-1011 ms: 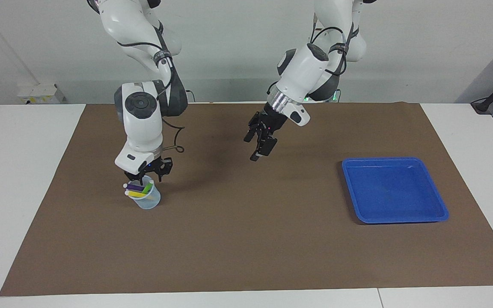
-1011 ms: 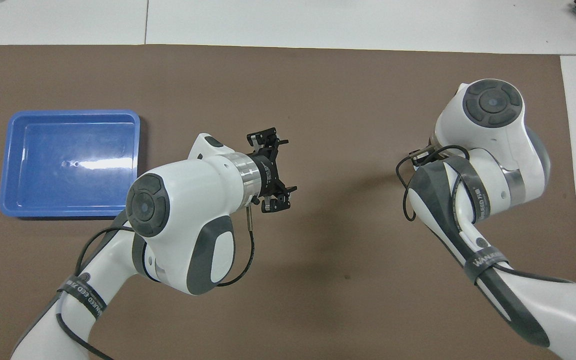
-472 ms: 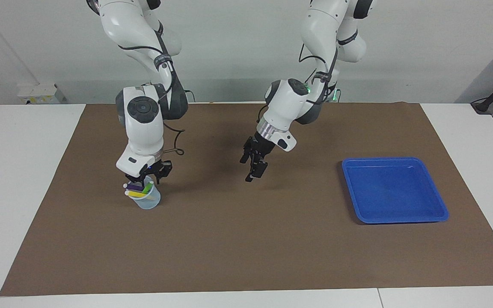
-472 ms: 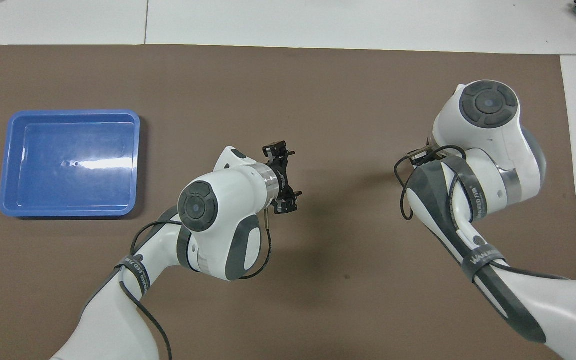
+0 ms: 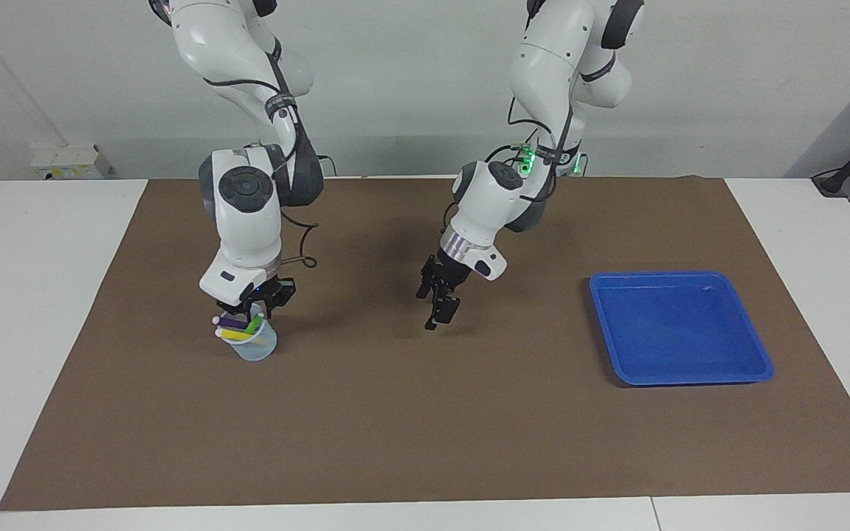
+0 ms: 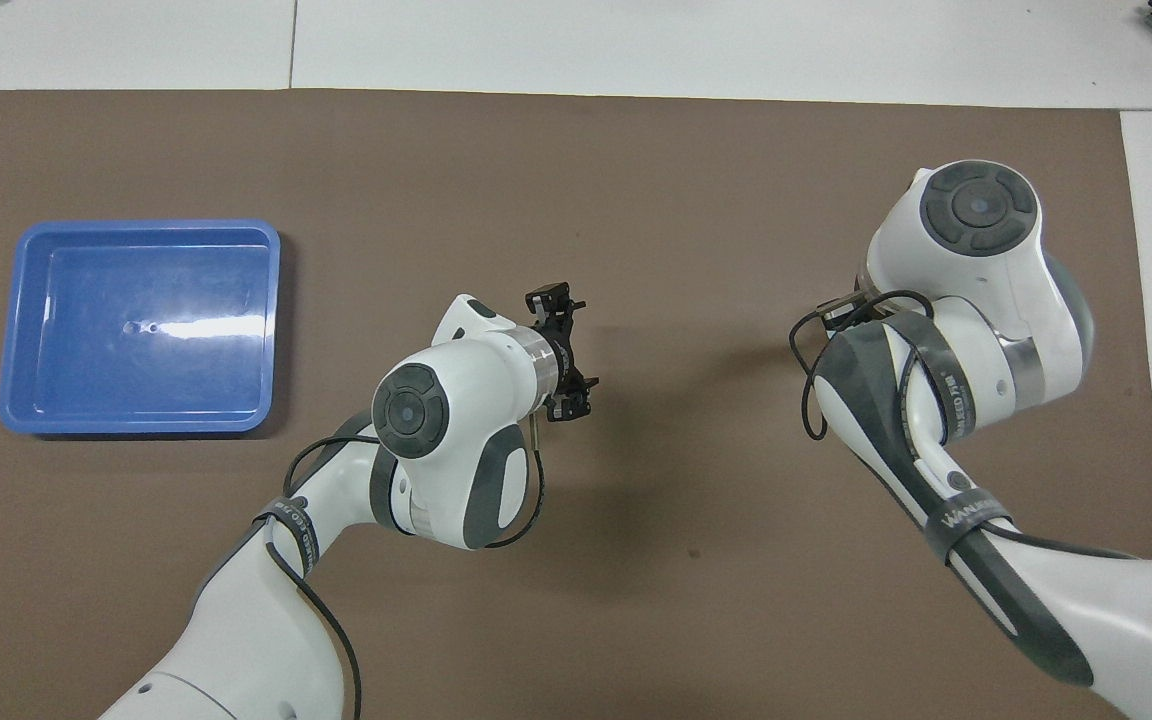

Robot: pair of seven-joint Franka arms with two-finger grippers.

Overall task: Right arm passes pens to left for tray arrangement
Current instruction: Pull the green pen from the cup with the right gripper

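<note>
In the overhead view the right arm's wrist housing is hiding the cup (image 5: 255,344), the pens (image 5: 237,328) and the right tool (image 5: 254,304). From across the bench, that tool is dipping onto the pens in the cup near the right arm's end; whether its fingers are pinching one cannot be told. The left tool (image 5: 440,304), fingers apart, is hanging tilted over the brown mat (image 5: 410,428) mid-bench. The blue tray (image 5: 679,328) is sitting toward the left arm's end.

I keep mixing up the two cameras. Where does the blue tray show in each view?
Facing view: the blue tray lies at the picture's right, on the brown mat.
Overhead view: the same tray lies at the picture's left.
Shared landmark: the left gripper, hanging over the mat's middle.
</note>
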